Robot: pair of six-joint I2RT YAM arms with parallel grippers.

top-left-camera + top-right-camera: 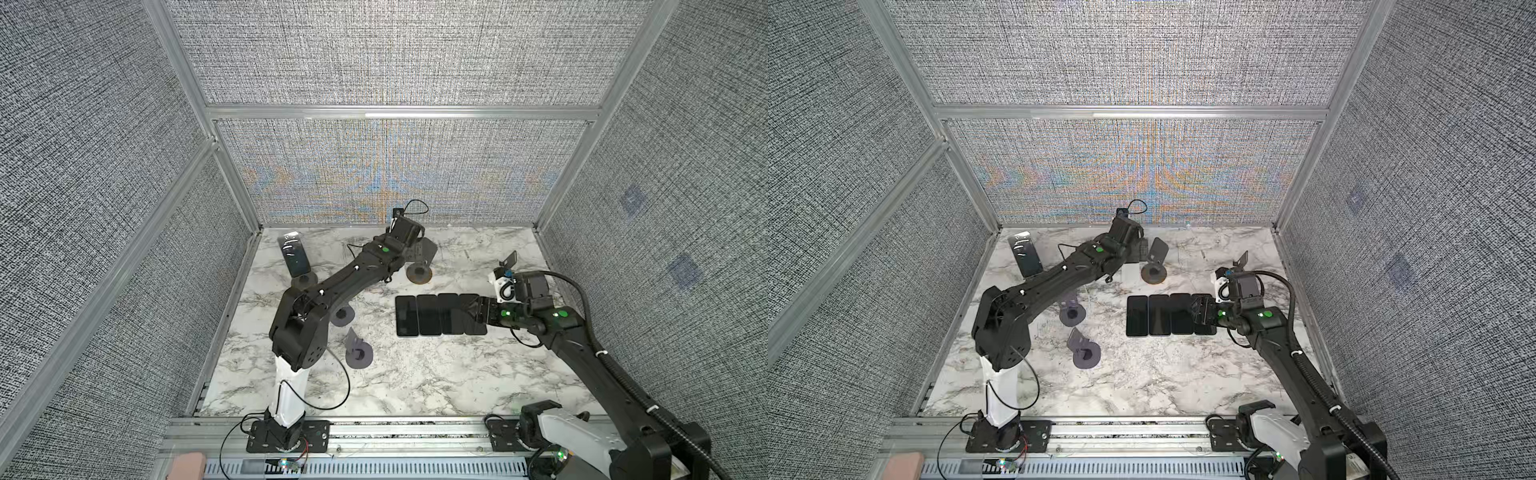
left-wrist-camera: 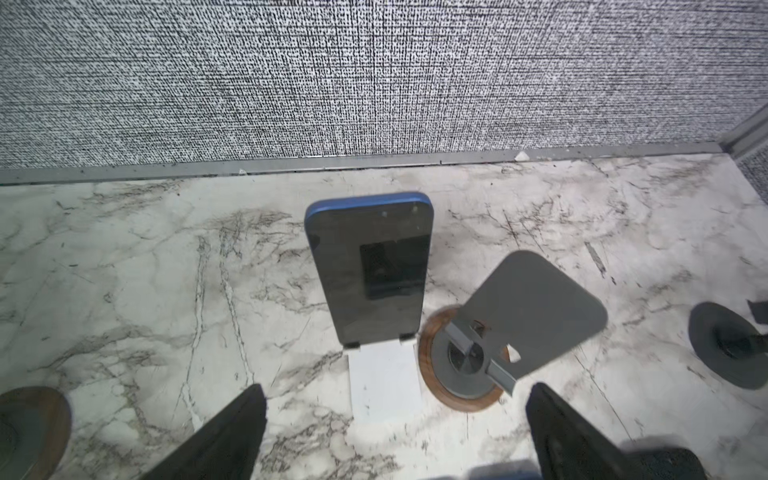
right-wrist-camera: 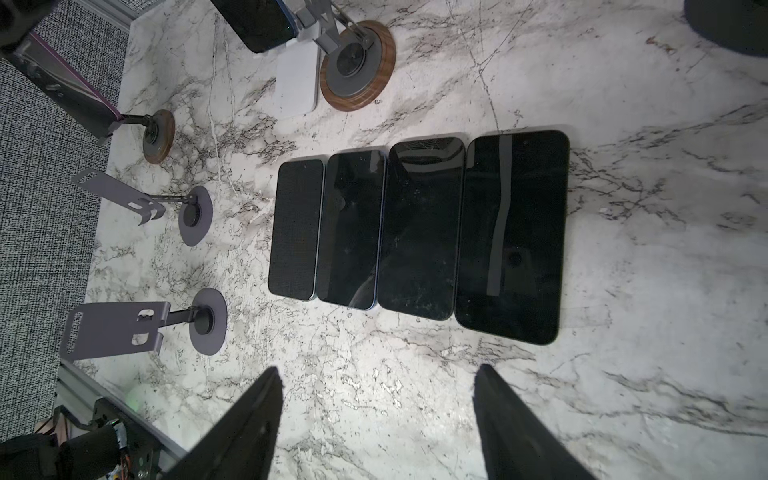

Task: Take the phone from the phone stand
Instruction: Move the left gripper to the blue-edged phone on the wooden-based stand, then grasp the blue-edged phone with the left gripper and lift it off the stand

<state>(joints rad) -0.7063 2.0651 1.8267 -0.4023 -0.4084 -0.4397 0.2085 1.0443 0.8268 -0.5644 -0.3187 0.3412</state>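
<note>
Black fingers (image 2: 241,424) of my left gripper (image 2: 397,388) fill the near edge of the left wrist view, spread as wide as they go with nothing between them, aimed straight at the job. Under everything runs the white grey-veined marble tabletop (image 2: 124,270). On it, in the right wrist view, a row of four black phones (image 3: 419,228) lies flat, side by side, and my right gripper (image 3: 378,370) hovers close above it, jaws parted and empty. What I want is the dark-screened phone with the blue rim (image 2: 370,270). It leans back upright on the white flat-footed plastic stand (image 2: 382,378) near the back wall, ahead of my left jaws and not yet touched. Just beside it is an empty grey metal stand on a wood-ringed round base (image 2: 457,365), its plate tilted close to the phone's edge. Smallest of all, two little lip tabs (image 2: 353,344) cup the phone's bottom corners. To do this well I'd centre the jaws across the phone's long blue edges, above the middle. The finger on the grey stand's side needs watching, since that gap looks tight. I'd close squarely, then lift up along the lean so the bottom clears the tabs before I pull away. The white stand looks light and may try to follow, so I'd go slowly
</note>
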